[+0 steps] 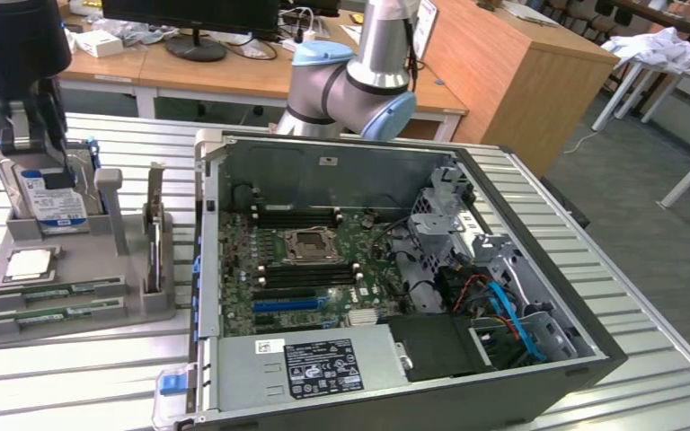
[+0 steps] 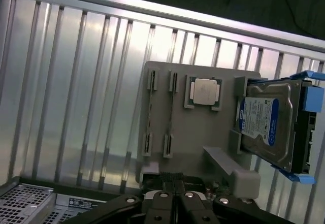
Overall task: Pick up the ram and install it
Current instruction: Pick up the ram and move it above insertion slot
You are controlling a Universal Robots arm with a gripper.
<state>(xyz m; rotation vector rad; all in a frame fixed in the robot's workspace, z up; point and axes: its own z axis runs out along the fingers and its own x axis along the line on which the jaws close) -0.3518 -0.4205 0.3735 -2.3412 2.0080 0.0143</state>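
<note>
Hand (image 2: 175,193) pressed together, empty, over tray (image 2: 203,127); ram (image 1: 57,292) slotted in tray looks light, stiff, fragile; grip its long edges.

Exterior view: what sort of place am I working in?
Likely an office or lab PC-assembly bench: an open computer case on a slatted metal table, a parts holder with a hard drive, and desks with a monitor behind.

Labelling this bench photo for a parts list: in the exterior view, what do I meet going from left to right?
Hard drive → upright card → motherboard → blue cables.
</note>
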